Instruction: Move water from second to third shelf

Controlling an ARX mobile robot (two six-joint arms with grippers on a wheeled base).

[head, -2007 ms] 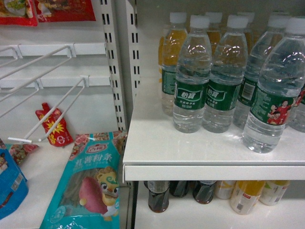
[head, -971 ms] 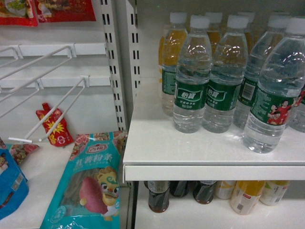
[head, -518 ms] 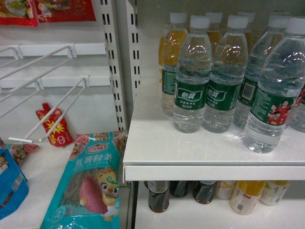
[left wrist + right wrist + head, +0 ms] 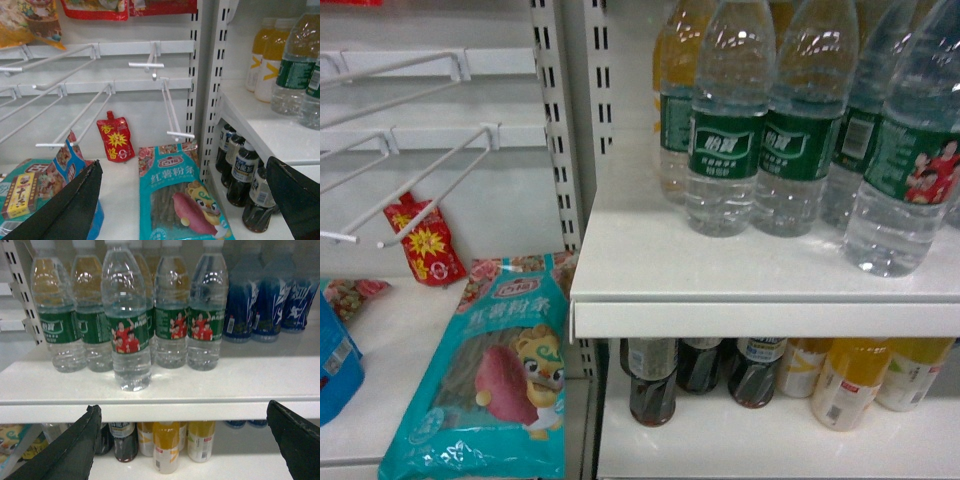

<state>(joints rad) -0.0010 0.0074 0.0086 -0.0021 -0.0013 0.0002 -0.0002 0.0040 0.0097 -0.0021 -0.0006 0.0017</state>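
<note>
One water bottle [image 4: 126,330] stood nearest the shelf [image 4: 150,385] edge, ahead of its row, likely the easiest pick. The right gripper [image 4: 182,450] faced it, fingers spread and holding nothing. The left gripper [image 4: 185,210] was spread too, idle by the snack bag [image 4: 182,200].

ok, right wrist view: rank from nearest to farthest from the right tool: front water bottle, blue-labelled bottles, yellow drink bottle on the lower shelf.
1. yellow drink bottle: lower shelf, between the right tool's fingers.
2. front water bottle: upper shelf, forward of its row, left of centre.
3. blue-labelled bottles: upper shelf, back right.
</note>
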